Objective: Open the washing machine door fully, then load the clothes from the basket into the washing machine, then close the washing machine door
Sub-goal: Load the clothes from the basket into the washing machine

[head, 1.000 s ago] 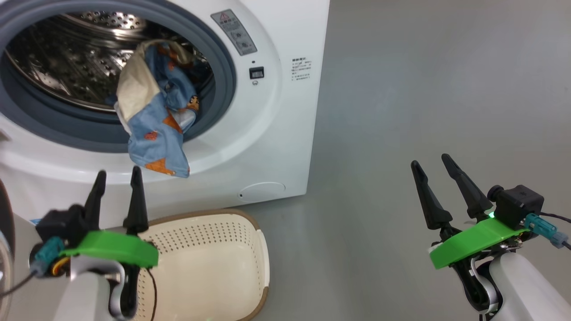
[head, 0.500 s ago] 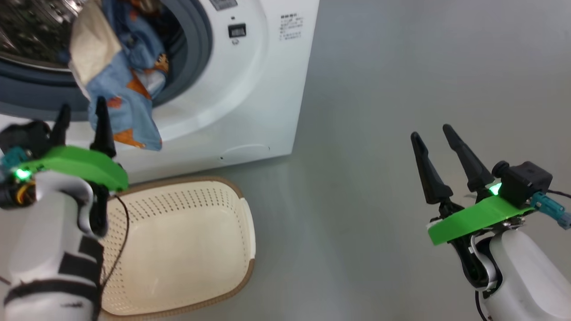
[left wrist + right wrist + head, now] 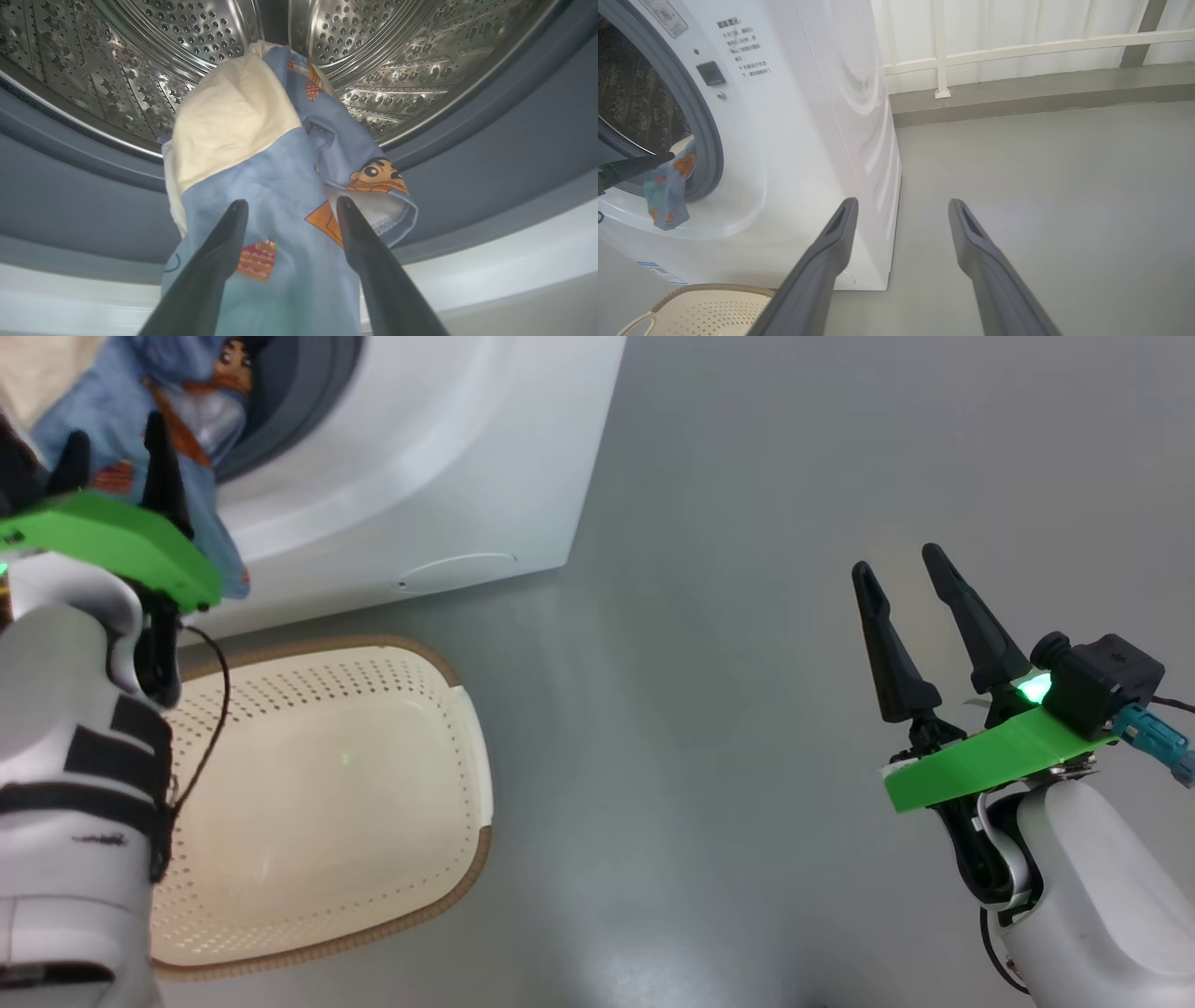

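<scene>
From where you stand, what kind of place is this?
Probably a laundry or utility area: a white front-loading washing machine stands on a grey floor, a cream laundry basket sits before it, and a white railing behind.

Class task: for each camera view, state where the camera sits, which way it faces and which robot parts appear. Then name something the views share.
Head view: on the head, facing forward and down at the basket, floor and washing machine; left pincer and right pincer show.
Left wrist view: on the left wrist, facing into the drum at the clothes; its own fingers show.
Right wrist view: on the right wrist, facing the washing machine's corner and floor; its own fingers show.
Shared: the clothes, in all three.
</scene>
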